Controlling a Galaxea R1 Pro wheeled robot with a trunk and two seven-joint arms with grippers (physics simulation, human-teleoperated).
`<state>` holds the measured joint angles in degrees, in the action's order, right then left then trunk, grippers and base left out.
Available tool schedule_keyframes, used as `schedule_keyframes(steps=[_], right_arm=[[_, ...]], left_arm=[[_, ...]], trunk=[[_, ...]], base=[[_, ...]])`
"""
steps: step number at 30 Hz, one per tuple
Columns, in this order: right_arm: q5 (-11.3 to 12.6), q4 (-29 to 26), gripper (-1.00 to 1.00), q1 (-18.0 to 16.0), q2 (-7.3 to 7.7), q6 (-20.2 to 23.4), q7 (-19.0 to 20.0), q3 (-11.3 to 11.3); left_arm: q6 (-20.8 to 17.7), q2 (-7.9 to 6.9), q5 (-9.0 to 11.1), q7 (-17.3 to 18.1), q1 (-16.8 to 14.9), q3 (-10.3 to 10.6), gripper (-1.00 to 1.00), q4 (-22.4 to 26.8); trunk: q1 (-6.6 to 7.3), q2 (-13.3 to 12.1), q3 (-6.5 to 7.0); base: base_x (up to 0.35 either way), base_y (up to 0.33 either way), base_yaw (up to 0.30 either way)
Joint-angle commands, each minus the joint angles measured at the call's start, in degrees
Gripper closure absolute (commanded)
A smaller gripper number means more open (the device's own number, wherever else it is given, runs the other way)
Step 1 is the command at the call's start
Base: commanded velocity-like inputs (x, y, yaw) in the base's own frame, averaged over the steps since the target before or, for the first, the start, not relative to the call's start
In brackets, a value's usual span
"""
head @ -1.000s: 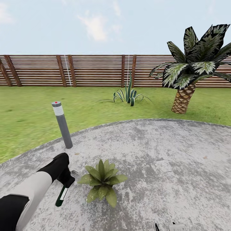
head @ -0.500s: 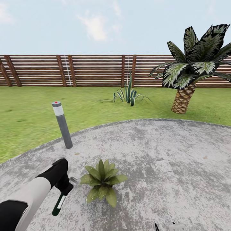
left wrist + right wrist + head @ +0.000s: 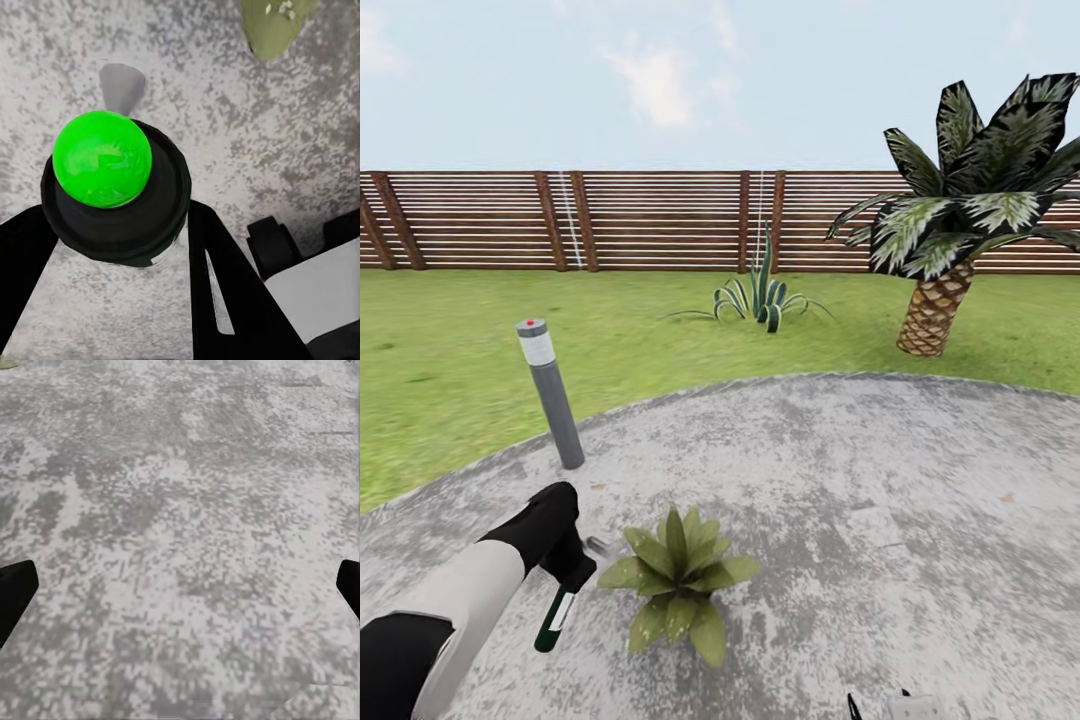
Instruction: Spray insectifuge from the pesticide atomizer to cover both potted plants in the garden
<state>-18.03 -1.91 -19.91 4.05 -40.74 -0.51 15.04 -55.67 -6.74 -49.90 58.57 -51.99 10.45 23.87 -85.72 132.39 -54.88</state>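
Your left claw is clamped on the slim dark green atomizer bottle with the white label, which hangs tilted over the mottled grey paved patio, just beside the potted rosette of broad pointed green leaves. From the left wrist, the bottle's bright green round cap sits between your black fingers. Your right claw hovers over bare paving, its fingertips spread wide apart. A grey bollard lamp post stands at the patio's edge.
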Motion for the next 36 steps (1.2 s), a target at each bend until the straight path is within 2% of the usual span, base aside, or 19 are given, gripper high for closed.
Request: schedule_keyframes(steps=[1, 12, 18, 21, 23, 26, 27, 29, 31, 36], right_arm=[[-0.6, 0.1, -1.00, 0.0, 0.10, -0.2, 0.0, 0.4], [-0.6, 0.1, -1.00, 0.0, 0.26, -0.2, -0.4, 0.4], [-0.6, 0.1, -1.00, 0.0, 0.24, -0.2, -0.4, 0.4], [-0.7, 0.1, -1.00, 0.0, 0.19, -0.2, -0.4, 0.4], [-0.7, 0.1, -1.00, 0.0, 0.18, -0.2, -0.4, 0.4], [-0.7, 0.1, -1.00, 0.0, 0.17, -0.2, -0.4, 0.3], [-0.7, 0.1, -1.00, 0.0, 0.17, -0.2, -0.3, 0.3], [-0.7, 0.1, -1.00, 0.0, 0.17, -0.2, -0.3, 0.3], [-0.7, 0.2, -1.00, 0.0, 0.17, -0.2, -0.3, 0.3], [-0.7, 0.2, -1.00, 0.0, 0.17, -0.2, -0.3, 0.3]], left_arm=[[-0.2, -0.03, -0.5, 0.6, 0.0, 0.2, 1.00, 0.1], [0.4, -1.11, -0.5, 0.4, 1.1, 0.4, 1.00, -0.6], [1.8, -1.54, -0.4, 0.6, 4.6, 0.4, 1.00, -0.8], [5.7, -2.54, -0.3, 0.7, 6.3, 0.4, 1.00, -0.9], [8.1, -3.72, 0.3, 0.8, 6.8, 0.1, 1.00, -0.9], [8.8, -4.77, 0.6, 0.9, 6.9, -0.1, 1.00, -1.0], [8.9, -5.78, 0.7, 1.1, 7.0, -0.2, 1.00, -0.8], [9.0, -6.65, 0.9, 3.6, 6.9, -0.2, 1.00, -0.2], [9.1, -6.80, 0.8, 6.5, 6.7, -0.1, 1.00, 0.0], [9.1, -6.30, 0.5, 8.0, 6.4, 0.0, 1.00, 0.1]], trunk=[[-0.02, 0.0, -0.06], [-0.02, 0.0, -0.06], [-0.02, 0.0, -0.06], [-0.02, 0.0, -0.06], [-0.02, 0.0, -0.06], [-0.02, 0.0, -0.06], [-0.02, 0.0, -0.06], [-0.02, 0.0, -0.06], [-0.02, 0.0, -0.06], [-0.02, 0.0, -0.06]], base=[[0.317, 0.079, 0.000], [0.072, 0.027, 0.000], [0.000, 0.000, 0.000], [0.000, 0.000, 0.000], [0.000, 0.000, 0.000], [0.000, 0.000, 0.000], [0.000, 0.000, 0.000], [0.000, 0.000, 0.000], [0.000, 0.000, 0.000], [0.000, 0.000, 0.000]])
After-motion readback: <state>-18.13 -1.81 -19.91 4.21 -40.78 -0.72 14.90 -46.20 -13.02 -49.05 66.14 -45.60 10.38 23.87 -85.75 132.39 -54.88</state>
